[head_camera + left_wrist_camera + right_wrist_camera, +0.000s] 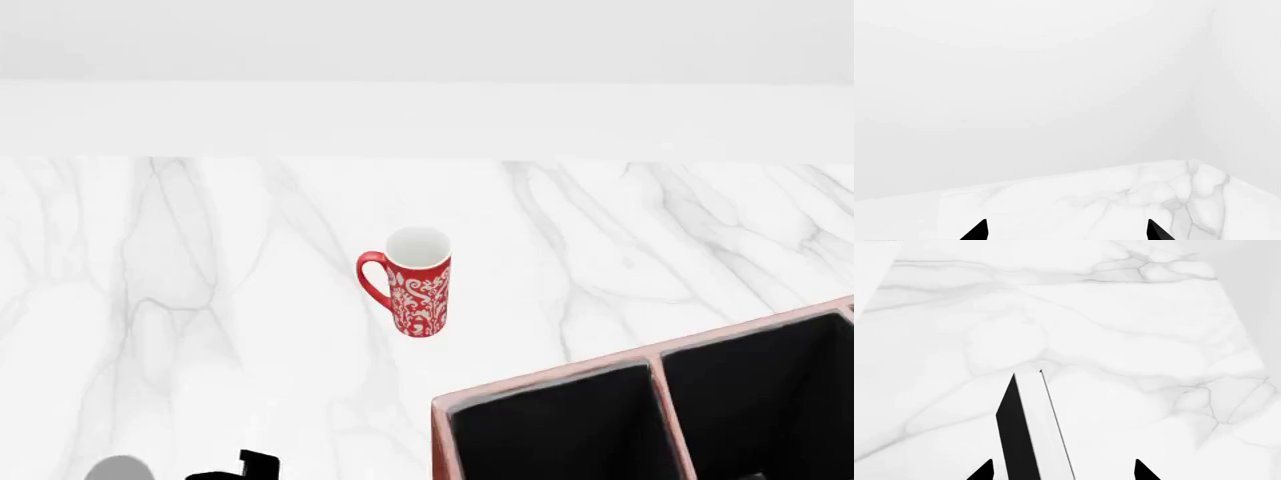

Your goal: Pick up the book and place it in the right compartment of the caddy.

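A white marble worktop [200, 300] carries a red patterned mug [416, 282] and the caddy [561, 385]. The right end effector [1063, 471] is open over the book [1029, 435] on bare marble; the left end effector [1066, 231] hovers, fingers spread.

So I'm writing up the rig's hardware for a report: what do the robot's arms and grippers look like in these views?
Very little of them shows. In each wrist view, the left gripper and right gripper appear only as two plain matte black, pointed, wedge-shaped fingertips. The head view shows just a black part and a rounded grey part at its lower left edge. No cables or markings are visible.
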{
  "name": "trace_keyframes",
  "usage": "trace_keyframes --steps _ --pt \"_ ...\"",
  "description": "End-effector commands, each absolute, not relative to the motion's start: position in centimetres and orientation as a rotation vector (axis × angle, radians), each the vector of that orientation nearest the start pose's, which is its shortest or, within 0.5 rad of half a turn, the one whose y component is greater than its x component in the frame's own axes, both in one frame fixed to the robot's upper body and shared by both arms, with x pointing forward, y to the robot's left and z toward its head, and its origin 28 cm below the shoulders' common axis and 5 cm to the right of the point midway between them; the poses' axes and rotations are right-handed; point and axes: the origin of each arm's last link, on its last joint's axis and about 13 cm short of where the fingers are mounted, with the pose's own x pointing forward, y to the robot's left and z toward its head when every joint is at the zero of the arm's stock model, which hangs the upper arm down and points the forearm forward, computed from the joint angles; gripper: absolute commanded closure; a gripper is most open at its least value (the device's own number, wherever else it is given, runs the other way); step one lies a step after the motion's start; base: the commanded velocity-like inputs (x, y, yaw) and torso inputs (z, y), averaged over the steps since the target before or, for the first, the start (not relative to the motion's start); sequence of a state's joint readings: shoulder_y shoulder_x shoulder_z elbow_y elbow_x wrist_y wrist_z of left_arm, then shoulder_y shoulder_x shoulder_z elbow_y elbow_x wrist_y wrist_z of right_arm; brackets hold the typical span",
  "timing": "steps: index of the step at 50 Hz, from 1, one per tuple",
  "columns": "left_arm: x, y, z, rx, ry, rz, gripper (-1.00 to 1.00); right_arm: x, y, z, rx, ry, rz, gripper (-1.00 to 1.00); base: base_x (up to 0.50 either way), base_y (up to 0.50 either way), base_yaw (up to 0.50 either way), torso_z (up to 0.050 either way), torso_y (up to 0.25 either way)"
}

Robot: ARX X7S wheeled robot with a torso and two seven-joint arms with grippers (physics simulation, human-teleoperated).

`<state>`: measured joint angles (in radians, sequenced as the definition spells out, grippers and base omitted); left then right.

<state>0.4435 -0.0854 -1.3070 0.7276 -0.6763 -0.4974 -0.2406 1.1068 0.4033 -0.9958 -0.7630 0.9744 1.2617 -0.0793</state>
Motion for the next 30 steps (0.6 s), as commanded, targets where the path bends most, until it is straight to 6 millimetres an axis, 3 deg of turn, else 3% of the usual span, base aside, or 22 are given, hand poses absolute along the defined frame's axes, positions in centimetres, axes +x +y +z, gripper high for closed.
trace_keyframes --steps 1,30 --pt "1.5 38.2 13.1 -0.061 -0.146 1.111 -1.00 20.8 -2.1 19.8 -0.782 0.226 1.368 -1.00 0.00 0.00 0.00 0.000 0.000" --pt "1.7 38.2 12.5 -0.061 -0.137 1.103 -1.00 22.8 -1.3 16.1 -0.715 0.307 1.401 -1.00 0.00 0.00 0.00 0.000 0.000"
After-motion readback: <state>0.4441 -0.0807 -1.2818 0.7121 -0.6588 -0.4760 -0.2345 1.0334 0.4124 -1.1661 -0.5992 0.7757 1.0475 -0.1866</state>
